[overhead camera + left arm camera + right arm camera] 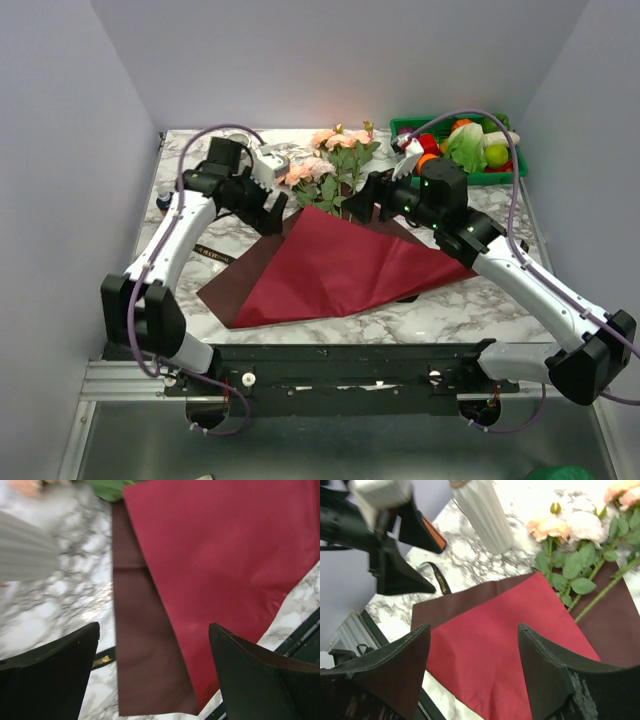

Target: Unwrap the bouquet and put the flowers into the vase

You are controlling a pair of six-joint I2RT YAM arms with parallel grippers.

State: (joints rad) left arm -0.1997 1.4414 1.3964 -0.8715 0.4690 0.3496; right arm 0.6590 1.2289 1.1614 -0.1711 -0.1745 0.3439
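Where red paper (340, 270) lies flat, roses (338, 141) sprawl.

A marble table (480, 300) is carrying an unfolded dark red paper (340, 270). The flowers (335, 155) are lying across its far edge, a white vase (482, 515) is sitting beside them, a green crate (500, 178) is sitting at the far right corner, and a black ribbon (437, 577) is lying by the paper's left edge.

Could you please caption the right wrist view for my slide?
Open right gripper above unfolded red paper, roses lying near white vase.
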